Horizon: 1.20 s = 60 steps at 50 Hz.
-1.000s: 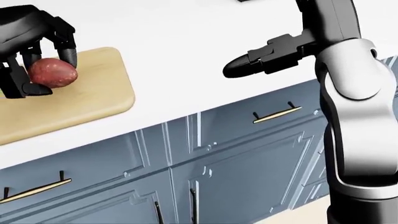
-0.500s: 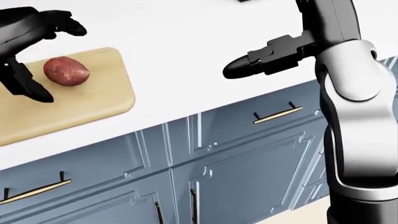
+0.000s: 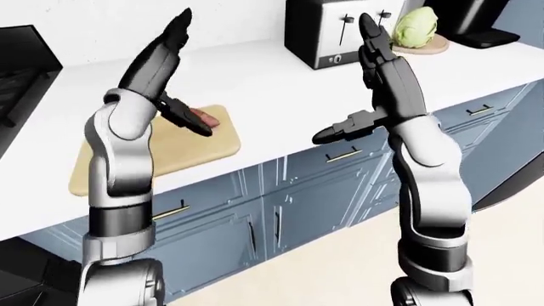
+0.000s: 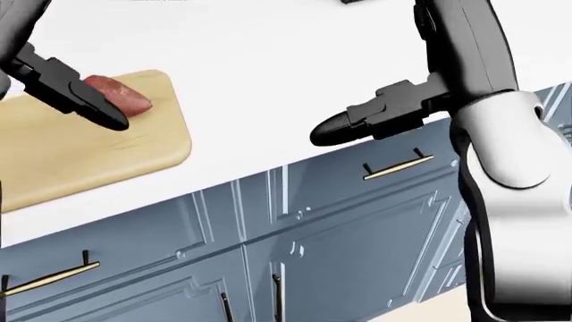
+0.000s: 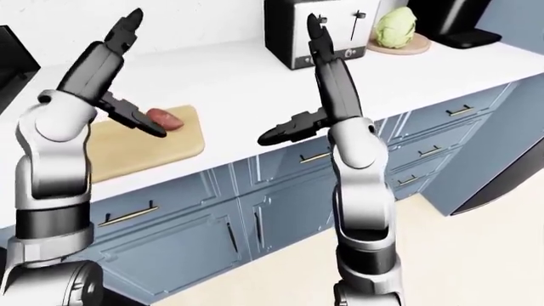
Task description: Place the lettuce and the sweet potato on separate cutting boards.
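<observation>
— Where do your hands stand?

— Nearest me, both arms are raised. My left robot hand [image 3: 174, 29] and my right robot hand [image 3: 370, 32] hold nothing, fingers straight and together, thumbs jutting sideways.

— And the task's things?

— The reddish-brown oval sweet potato [image 4: 116, 94] lies on the pale rectangular wooden cutting board [image 4: 80, 147], at its top right corner in the head view, with my left thumb crossing just over it. Farther off on the white surface [image 3: 263, 83], beside the black and silver toaster [image 3: 331, 32], the pale green round lettuce [image 3: 414, 27] sits on a small round wooden board [image 3: 429, 46].

— So what could spoil it?

— I judge the job nearly settled. Lowering my left arm carelessly could let the thumb knock the sweet potato off that corner.
</observation>
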### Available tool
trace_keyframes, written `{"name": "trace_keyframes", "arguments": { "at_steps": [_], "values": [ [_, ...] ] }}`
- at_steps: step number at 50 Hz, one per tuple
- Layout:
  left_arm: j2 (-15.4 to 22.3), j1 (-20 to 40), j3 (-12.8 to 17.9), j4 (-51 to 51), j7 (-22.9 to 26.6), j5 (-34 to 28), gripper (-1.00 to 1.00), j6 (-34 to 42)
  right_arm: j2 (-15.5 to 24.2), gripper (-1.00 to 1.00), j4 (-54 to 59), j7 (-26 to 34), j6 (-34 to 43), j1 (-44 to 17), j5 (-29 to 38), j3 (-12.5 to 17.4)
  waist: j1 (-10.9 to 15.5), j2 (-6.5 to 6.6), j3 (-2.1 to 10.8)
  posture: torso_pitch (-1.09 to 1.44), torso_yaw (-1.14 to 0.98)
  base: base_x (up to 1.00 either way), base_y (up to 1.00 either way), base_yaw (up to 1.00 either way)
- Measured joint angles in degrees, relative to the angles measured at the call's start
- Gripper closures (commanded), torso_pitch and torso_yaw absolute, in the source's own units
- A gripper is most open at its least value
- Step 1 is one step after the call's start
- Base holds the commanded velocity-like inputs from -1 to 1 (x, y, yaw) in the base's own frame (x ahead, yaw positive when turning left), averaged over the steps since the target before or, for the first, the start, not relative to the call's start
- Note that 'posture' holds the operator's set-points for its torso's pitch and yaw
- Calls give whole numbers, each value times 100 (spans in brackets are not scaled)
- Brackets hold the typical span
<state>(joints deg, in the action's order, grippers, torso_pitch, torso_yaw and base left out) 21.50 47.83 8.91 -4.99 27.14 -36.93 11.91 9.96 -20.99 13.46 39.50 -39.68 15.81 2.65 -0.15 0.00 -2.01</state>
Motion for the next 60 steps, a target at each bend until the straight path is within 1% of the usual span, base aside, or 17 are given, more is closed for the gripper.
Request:
{"name": "trace_keyframes", "arguments": {
  "at_steps": [2, 5, 8, 12, 15, 17, 21, 25, 28, 30, 32, 37, 43, 47, 50, 54, 60],
  "values": [
    [-126, -212, 14, 525, -172, 168, -100, 361, -43, -100, -326, 64, 174, 103, 53, -15, -7, 10, 0, 0, 0, 0, 0, 0],
    [-298, -641, -53, 1308, -324, 325, -100, 762, -112, -100, -712, 122, 391, 206, 119, -9, -8, 18, 11, 0, 0, 0, 0, 0],
    [-448, -1079, -120, 1863, -391, 411, -100, 1025, -206, -100, -1135, 163, 604, 386, 180, -86, -4, 13, 17, 0, 0, 0, 0, 0],
    [-669, -1537, -120, 2611, -456, 469, -100, 1451, -292, -100, -1609, 224, 834, 589, 293, -209, -1, -6, -7, 0, 0, 0, 0, 0],
    [-877, -1900, -136, 3191, -598, 522, -100, 1666, -382, -100, -1839, 218, 894, 758, 382, -252, 5, -13, 6, 0, 0, 0, 0, 0],
    [-1018, -2159, -177, 3465, -749, 576, -100, 1702, -468, -100, -1955, 183, 876, 899, 427, -286, 10, -14, 22, 0, 0, 0, 0, 0],
    [-1222, -2476, -202, 3848, -1004, 752, -100, 1801, -630, -100, -2121, 78, 733, 1195, 473, -398, 11, -17, 29, 0, 0, 0, 0, 0],
    [-1412, -2794, -208, 4222, -1316, 1048, -100, 1822, -719, -100, -2202, -60, 536, 1455, 453, -400, 19, -14, 46, 0, 0, 0, 0, 0],
    [-1440, -2955, -222, 4368, -1501, 1245, -100, 1816, -749, -100, -2215, -162, 397, 1620, 443, -405, 21, -13, 55, 0, 0, 0, 0, 0],
    [-1467, -3109, -227, 4431, -1593, 1338, -100, 1745, -823, -100, -2203, -261, 194, 1848, 408, -428, 20, -13, 83, 0, 0, 0, 0, 0],
    [-1473, -3252, -230, 4510, -1649, 1418, -100, 1707, -876, -100, -2136, -363, -4, 2062, 349, -459, 17, -10, 83, 0, 0, 0, 0, 0],
    [-1512, -3370, -254, 4830, -1693, 1519, -100, 1805, -917, -100, -2003, -567, -223, 2232, 197, -460, 17, -1, 74, 0, 0, 0, 0, 0],
    [-1610, -3548, -232, 5017, -1938, 1735, -100, 1626, -920, -100, -2144, -712, -395, 2292, 49, -417, 20, -4, 107, 0, 0, 0, 0, 0],
    [-1671, -3801, -380, 5042, -2031, 1749, -100, 1476, -883, -100, -2336, -823, -383, 2321, -68, -336, 35, -15, 115, 0, 0, 0, 0, 0],
    [-1720, -3910, -554, 5229, -1916, 1663, -100, 1586, -839, -100, -2570, -861, -261, 2345, -67, -361, 35, -30, 102, 0, 0, 0, 0, 0],
    [-1756, -3805, -787, 5777, -1621, 1428, -100, 1987, -784, -100, -2991, -765, 111, 2201, 84, -491, 30, -39, 91, 0, 0, 0, 0, 0],
    [-1767, -3486, -863, 6364, -1214, 1071, -100, 2542, -727, -100, -3705, -444, 846, 1764, 441, -625, 39, -35, 95, 0, 0, 0, 0, 0]
  ]
}}
